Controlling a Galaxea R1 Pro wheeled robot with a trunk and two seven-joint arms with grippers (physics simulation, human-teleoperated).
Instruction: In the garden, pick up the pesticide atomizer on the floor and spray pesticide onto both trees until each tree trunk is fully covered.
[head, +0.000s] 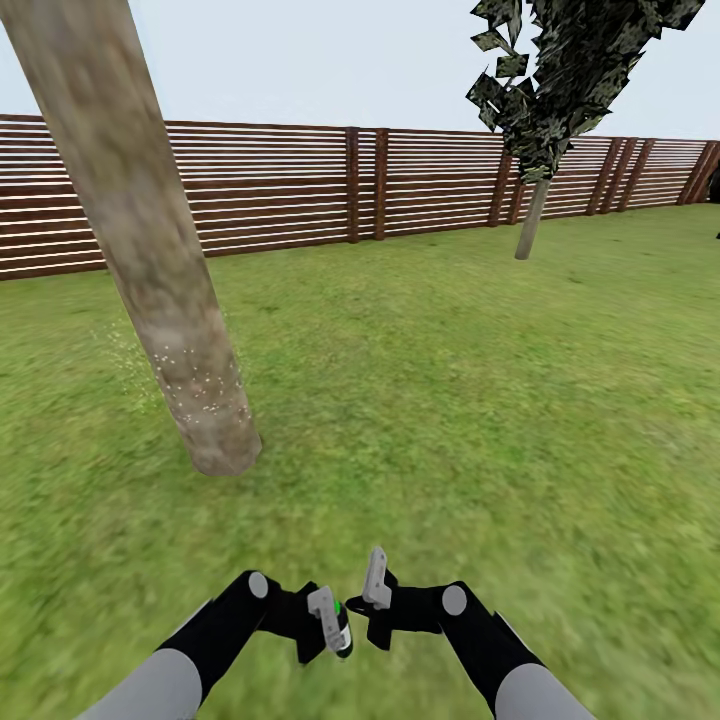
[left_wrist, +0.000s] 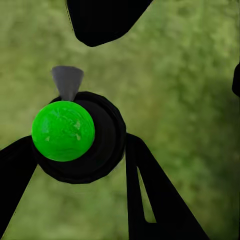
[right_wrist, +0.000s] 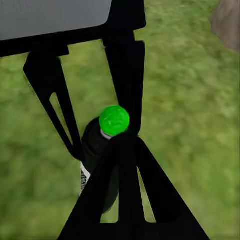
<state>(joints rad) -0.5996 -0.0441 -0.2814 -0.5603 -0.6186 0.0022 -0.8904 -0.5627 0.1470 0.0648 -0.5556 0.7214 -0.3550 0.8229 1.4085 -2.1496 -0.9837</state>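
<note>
Noted a pale label strip (right_wrist: 84, 181) down the side of the pesticide atomizer (head: 343, 630) in the right wrist view. Made out dark speckled print on it, too small and blurred to read. Found no other brand or writing.

Saw both arms reaching forward from 6 o'clock in the head view, grey forearms and black wrists angled inward toward each other low over the lawn (head: 450, 400). Left gripper (head: 330, 625) clamped on the atomizer, with one black finger (left_wrist: 150, 200) pressed to each side of the dark bottle body. Bottle stood roughly upright, bright green cap (left_wrist: 63, 131) on top and grey nozzle (left_wrist: 67, 80) jutting from beside it. Right gripper (head: 378, 600) sat just beside it at about 3 o'clock of the bottle. Its two fingers looked drawn together, gripping nothing, tips near the green cap.

Tree trunk (head: 160, 280) rose thick and mottled at 10 o'clock of the grippers, well apart from them. Counted a scatter of white specks (head: 195, 385) on its lower bark and in the air just left of it. Slatted fence (head: 280, 185) ran across 12 o'clock, with a dark conifer (head: 570, 70) at 1 o'clock.
</note>
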